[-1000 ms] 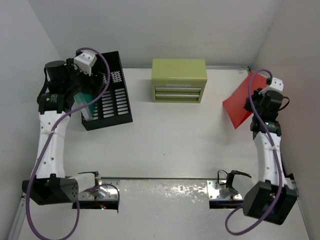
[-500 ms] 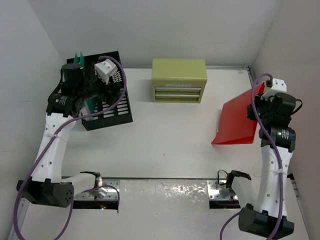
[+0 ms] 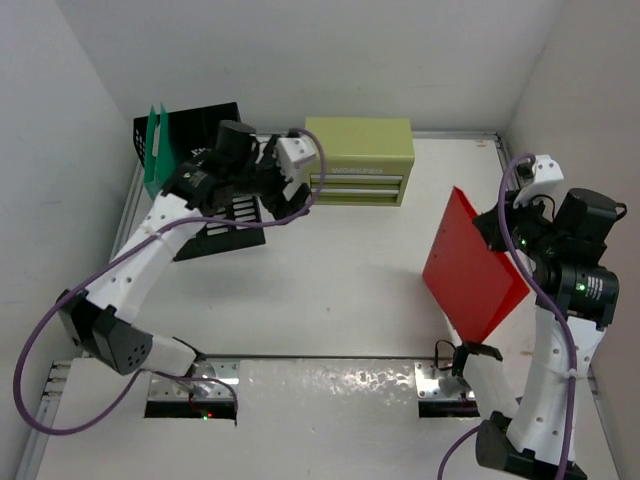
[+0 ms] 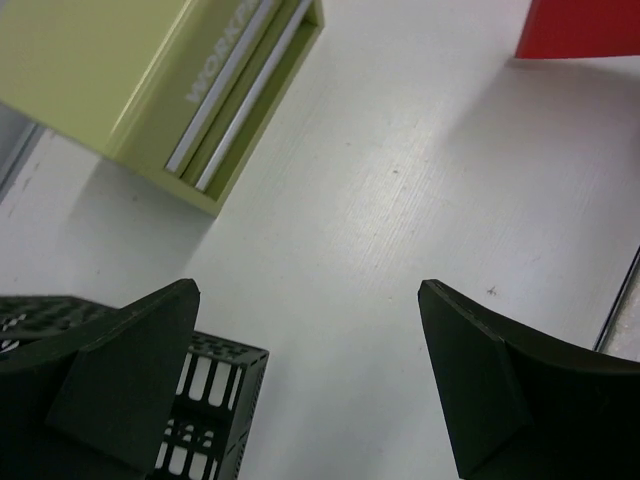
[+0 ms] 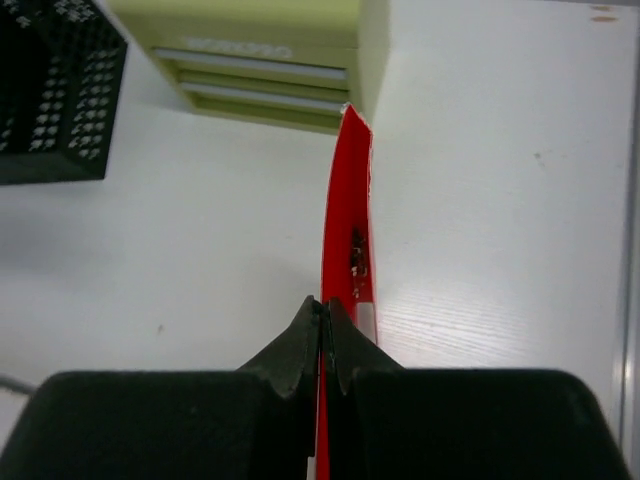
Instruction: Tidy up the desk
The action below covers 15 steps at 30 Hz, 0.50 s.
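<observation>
Left of the drawer chest (image 3: 358,160) stands the file rack (image 3: 200,125) with a green folder (image 3: 155,145). The left gripper (image 4: 308,290) hovers beside the chest, spread and empty. Right of the chest, above the white desk (image 3: 340,290), the right gripper (image 5: 323,310) pinches the red folder (image 3: 470,270) edge-up, the rack well apart leftward.

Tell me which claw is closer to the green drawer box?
Left. Left claw hovers beside the green drawer box; right claw is far off, pinching a red folder.

1. In the left wrist view, the chest (image 4: 90,70) and folder (image 4: 580,25) are cut by the top edge.
2. From above, the rack (image 3: 195,118) and desk (image 3: 350,270) are partly hidden by the left arm (image 3: 150,235).
</observation>
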### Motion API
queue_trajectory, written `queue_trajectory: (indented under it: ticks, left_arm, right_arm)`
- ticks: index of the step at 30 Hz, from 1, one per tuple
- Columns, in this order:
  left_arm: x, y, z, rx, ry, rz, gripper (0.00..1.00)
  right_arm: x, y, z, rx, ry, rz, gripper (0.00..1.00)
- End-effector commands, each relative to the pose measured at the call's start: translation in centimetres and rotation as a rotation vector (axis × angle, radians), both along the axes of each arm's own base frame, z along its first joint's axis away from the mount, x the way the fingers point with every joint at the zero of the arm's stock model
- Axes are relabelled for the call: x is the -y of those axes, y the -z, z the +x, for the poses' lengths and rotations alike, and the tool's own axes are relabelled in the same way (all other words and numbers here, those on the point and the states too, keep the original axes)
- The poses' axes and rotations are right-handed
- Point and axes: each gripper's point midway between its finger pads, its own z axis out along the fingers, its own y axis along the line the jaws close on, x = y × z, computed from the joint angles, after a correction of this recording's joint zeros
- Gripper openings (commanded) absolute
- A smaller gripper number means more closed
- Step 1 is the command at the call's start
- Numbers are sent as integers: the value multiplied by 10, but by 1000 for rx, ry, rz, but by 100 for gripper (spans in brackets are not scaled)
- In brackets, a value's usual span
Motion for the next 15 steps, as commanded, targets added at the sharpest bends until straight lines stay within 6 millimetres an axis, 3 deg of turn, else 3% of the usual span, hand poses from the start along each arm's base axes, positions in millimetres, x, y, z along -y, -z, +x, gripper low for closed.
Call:
queue_trajectory:
  ticks: [1, 9, 11, 13, 15]
  left_arm:
    - [35, -25, -2, 102, 97, -9, 91]
    - [116, 17, -19, 31, 271, -28, 91]
    - [125, 23, -19, 27, 291, -49, 91]
    - [134, 23, -14, 40, 296, -75, 91]
    - [143, 30, -18, 49, 347, -72, 91]
  right_arm:
    - [-27, -7, -2, 54, -198, 14, 0]
    - [-25, 31, 10, 0, -188, 59, 0]
    - [-21, 27, 10, 23, -161, 41, 0]
    - [-18, 9, 13, 60, -116, 60, 0]
    - [-8, 4, 17, 53, -47, 52, 10]
